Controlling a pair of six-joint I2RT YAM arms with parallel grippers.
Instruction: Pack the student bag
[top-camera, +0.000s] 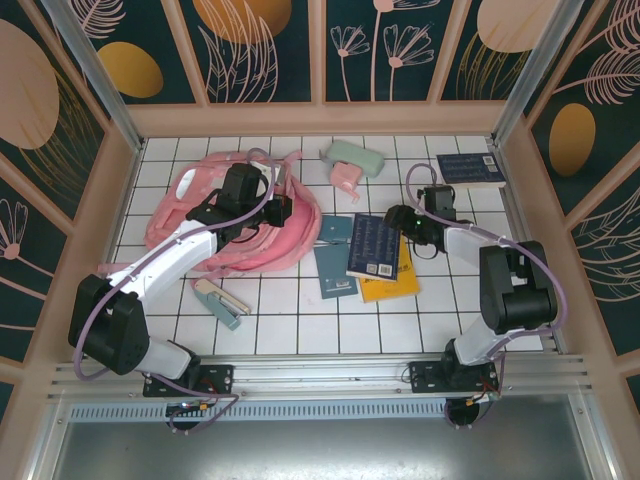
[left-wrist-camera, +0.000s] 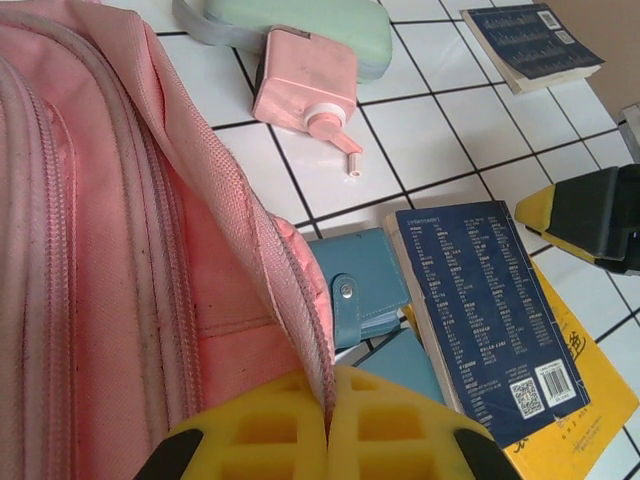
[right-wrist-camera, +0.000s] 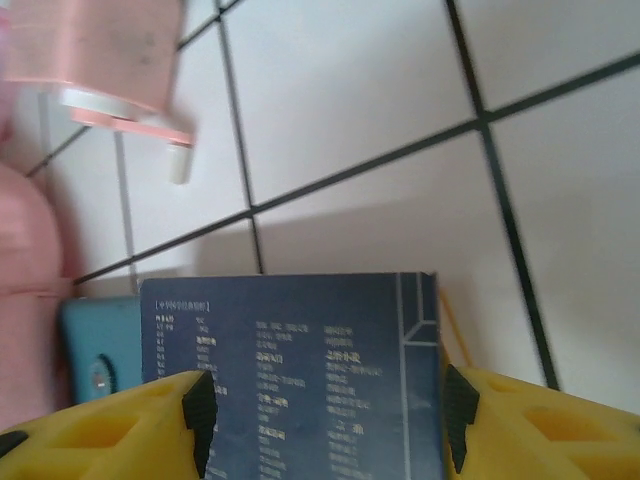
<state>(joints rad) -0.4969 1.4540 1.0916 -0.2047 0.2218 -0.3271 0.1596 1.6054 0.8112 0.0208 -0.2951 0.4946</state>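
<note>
The left claw (left-wrist-camera: 328, 418) is pinching the student bag (left-wrist-camera: 110, 260) at its zipper edge, the bag lying to its left. The right claw (right-wrist-camera: 325, 430) is partly open over a blue book (right-wrist-camera: 300, 340), with bare bench (right-wrist-camera: 350, 90) lying ahead.

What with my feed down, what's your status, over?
Left gripper shut on zipper edge of student bag. Right gripper open over dark blue book. Teal snap-clasp notebook beside bag.
</note>
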